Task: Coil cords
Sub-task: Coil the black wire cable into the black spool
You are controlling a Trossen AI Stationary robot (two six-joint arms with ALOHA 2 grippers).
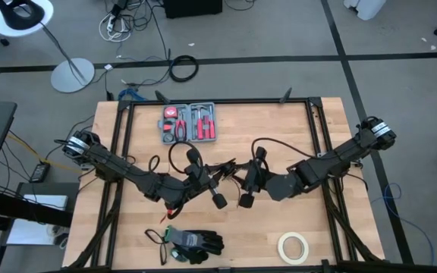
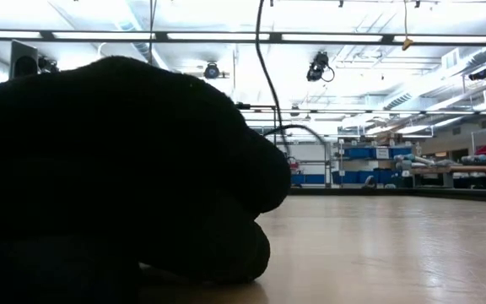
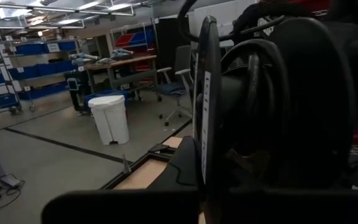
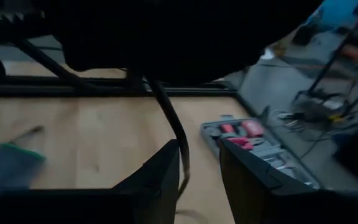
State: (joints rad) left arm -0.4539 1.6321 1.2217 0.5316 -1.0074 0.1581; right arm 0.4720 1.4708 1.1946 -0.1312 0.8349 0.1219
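The thin black cord (image 1: 224, 167) runs slack between my two grippers above the middle of the table. My left gripper (image 1: 205, 177) reaches in from the left. In its wrist view, black cord loops (image 3: 260, 99) fill the space right in front of it and hide its fingertips. My right gripper (image 1: 250, 178) reaches in from the right and is part open around the cord (image 4: 178, 140), which runs down between its two fingers. In the low view neither gripper shows. My right gripper has a single strand of the cord (image 4: 183, 163) between its two fingers, lying against one finger (image 4: 160, 171). The strand runs across the fingers, from above the gripper down through the gap, clear of the table. Which part of the cord's length this is does not show.
A grey tool case (image 1: 190, 123) with red-handled tools lies at the far middle of the table. Black gloves (image 1: 196, 244) lie near the front edge at the left, and a roll of tape (image 1: 293, 246) at the front right. A black frame (image 1: 218, 102) borders the table.
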